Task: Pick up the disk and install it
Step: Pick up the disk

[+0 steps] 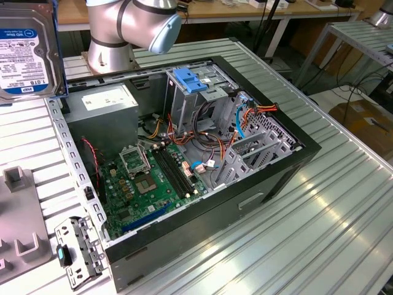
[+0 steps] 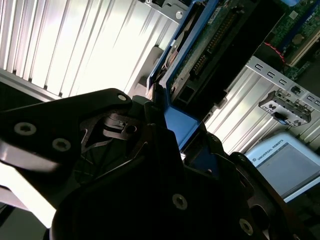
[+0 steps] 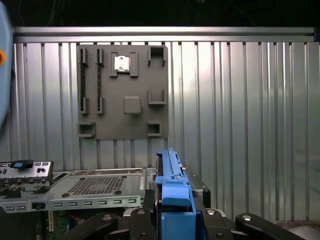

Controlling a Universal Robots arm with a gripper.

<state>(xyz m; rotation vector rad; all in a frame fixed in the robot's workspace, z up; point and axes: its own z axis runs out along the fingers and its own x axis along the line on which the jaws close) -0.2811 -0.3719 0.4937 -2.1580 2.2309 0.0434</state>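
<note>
Here you have one robot arm (image 1: 132, 24), one gripper (image 3: 175, 220) and one disk (image 1: 27, 55). One open computer case (image 1: 202, 221) lies on a ribbed metal table (image 1: 319, 233), with one grey fixture plate (image 3: 122, 92) on the table beside it. Inside the case stands one grey drive cage (image 1: 184, 110), topped by one blue latch (image 1: 191, 80).

The disk sits squarely between the jaws. In both wrist views its blue carrier rail (image 3: 172, 185) rises edge-on out of the gap between the two black fingers (image 3: 145, 225).

The jaws are clenched on that rail, narrowed to the disk's thickness. They grip it from both sides and touch nothing else.

In the exterior view the disk appears at the upper edge on the exterior view's left, with its labelled face towards the camera. It is outside the case and well apart from the drive cage.
</note>
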